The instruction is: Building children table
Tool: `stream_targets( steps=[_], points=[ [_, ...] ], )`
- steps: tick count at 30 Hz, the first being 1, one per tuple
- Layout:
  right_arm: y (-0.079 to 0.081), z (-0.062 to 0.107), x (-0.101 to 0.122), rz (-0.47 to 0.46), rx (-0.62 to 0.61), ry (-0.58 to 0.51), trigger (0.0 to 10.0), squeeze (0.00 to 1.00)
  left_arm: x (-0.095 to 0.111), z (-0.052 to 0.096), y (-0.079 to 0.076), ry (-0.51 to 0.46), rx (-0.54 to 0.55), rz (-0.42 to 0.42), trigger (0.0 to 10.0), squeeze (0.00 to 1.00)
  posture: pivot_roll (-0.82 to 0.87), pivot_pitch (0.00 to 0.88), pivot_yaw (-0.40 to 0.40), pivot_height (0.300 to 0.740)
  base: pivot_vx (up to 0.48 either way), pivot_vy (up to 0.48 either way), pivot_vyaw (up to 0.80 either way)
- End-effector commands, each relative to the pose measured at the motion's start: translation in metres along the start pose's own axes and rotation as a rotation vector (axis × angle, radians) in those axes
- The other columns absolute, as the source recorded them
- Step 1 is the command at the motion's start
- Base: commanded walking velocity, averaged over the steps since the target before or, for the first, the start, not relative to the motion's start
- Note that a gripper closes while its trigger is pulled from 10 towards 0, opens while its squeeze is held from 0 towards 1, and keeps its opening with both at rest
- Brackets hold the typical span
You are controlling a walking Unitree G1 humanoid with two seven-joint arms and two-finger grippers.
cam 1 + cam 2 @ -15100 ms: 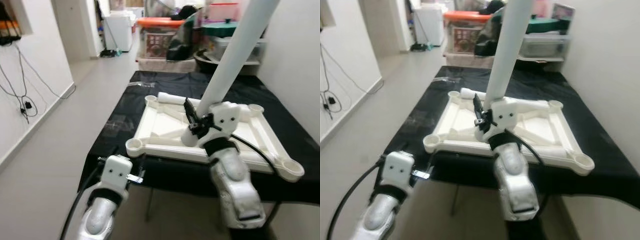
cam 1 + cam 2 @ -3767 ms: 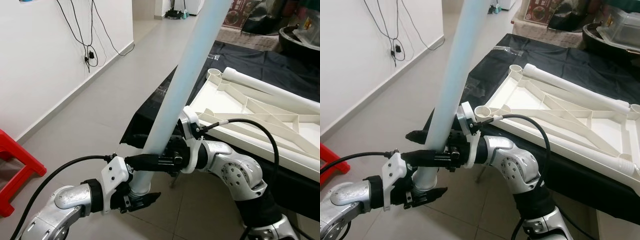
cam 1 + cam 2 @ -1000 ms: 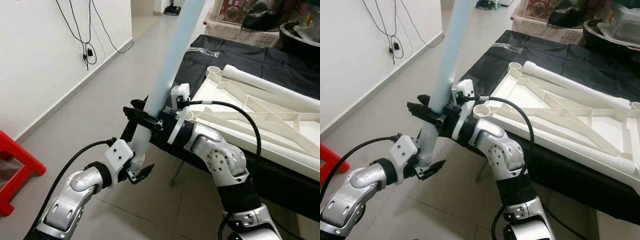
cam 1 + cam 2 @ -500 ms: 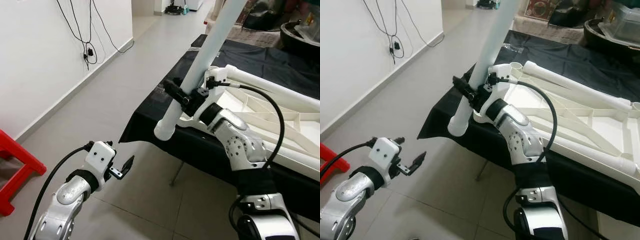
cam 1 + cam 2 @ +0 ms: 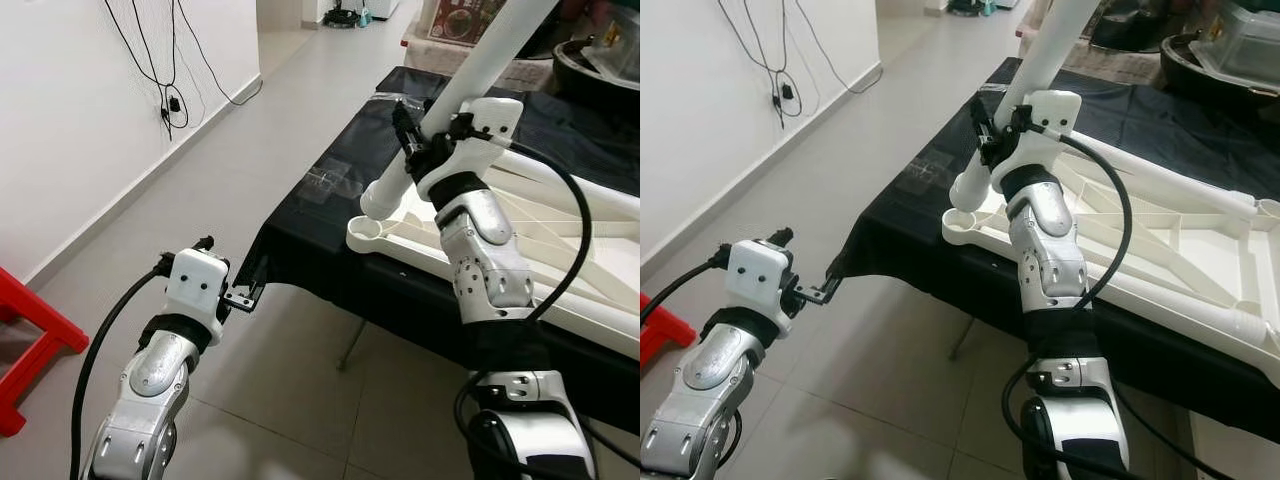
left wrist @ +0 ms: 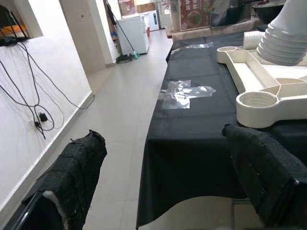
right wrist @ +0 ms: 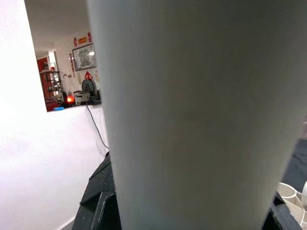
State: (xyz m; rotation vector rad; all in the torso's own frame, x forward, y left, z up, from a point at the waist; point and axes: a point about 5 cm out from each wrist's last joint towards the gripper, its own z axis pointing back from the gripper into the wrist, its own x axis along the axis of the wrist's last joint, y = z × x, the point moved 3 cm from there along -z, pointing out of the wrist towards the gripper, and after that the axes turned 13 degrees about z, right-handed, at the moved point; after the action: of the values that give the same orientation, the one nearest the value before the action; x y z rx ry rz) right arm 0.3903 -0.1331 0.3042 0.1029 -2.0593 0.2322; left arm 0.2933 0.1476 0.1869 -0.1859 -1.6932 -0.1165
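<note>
The white tabletop [image 5: 424, 256] lies upside down on a black-covered table [image 5: 318, 196]. My right gripper [image 5: 408, 128] is shut on a long white table leg [image 5: 468, 76] that slants up and away. The leg's ribbed lower end [image 6: 285, 44] hangs just above the near-left corner socket [image 6: 256, 102], a little apart from it. In the right wrist view the leg [image 7: 192, 120] sits close against the camera. My left gripper [image 5: 243, 297] is open and empty, low off the table's left corner, its fingers [image 6: 72, 177] wide apart. A second leg [image 5: 1160, 180] lies across the tabletop.
A red stool [image 5: 30, 340] stands on the tiled floor at the left. Cables [image 5: 175, 95] hang down the white wall. Boxes and bins [image 5: 1230, 50] crowd the table's far end. A clear plastic scrap [image 6: 184, 89] lies on the black cloth.
The right gripper has carried the leg forward and right, from beyond the table edge to above the corner socket. The left gripper, which let go a second ago, has drawn in toward the table corner.
</note>
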Motion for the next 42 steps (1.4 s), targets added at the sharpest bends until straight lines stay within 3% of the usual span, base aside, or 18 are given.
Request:
stream_targets(
  steps=[1,9,24,32,37,39,42],
  points=[
    [0.008,-0.002,0.002,0.001,0.012,-0.022,10.0,0.0,0.002,0.003,0.003,-0.013,0.016,-0.024,10.0,0.0,0.08,0.122,-0.065,0.74,0.315,0.0,0.0],
    [0.019,-0.002,-0.005,0.005,0.021,-0.024,10.0,0.0,0.0,0.003,-0.002,-0.011,0.002,-0.027,10.0,0.0,0.07,0.111,-0.057,0.74,0.33,0.0,0.0],
    [0.019,-0.001,-0.006,-0.003,0.011,-0.031,10.0,0.0,0.002,0.001,0.0,-0.016,0.004,-0.024,10.0,0.0,0.07,0.1,-0.059,0.74,0.344,0.0,0.0],
    [0.019,-0.002,-0.007,-0.015,0.039,-0.027,10.0,0.0,0.0,0.002,0.001,-0.005,0.015,-0.008,10.0,0.0,0.08,0.107,-0.057,0.74,0.0,0.0,0.0],
    [0.027,-0.002,-0.016,-0.178,0.267,0.032,10.0,0.0,-0.008,0.009,-0.024,0.038,-0.106,0.061,10.0,0.0,0.08,0.119,-0.06,0.74,0.0,0.0,0.0],
    [0.029,-0.001,-0.018,-0.203,0.304,0.043,10.0,0.0,-0.009,0.011,-0.028,0.046,-0.127,0.073,10.0,0.0,0.08,0.121,-0.062,0.74,0.0,0.0,0.0],
    [0.036,0.006,-0.024,-0.206,0.5,0.091,10.0,0.0,-0.013,0.017,-0.042,0.067,-0.19,0.103,10.0,0.0,0.08,0.139,-0.064,0.74,0.0,0.0,0.0]
  ],
)
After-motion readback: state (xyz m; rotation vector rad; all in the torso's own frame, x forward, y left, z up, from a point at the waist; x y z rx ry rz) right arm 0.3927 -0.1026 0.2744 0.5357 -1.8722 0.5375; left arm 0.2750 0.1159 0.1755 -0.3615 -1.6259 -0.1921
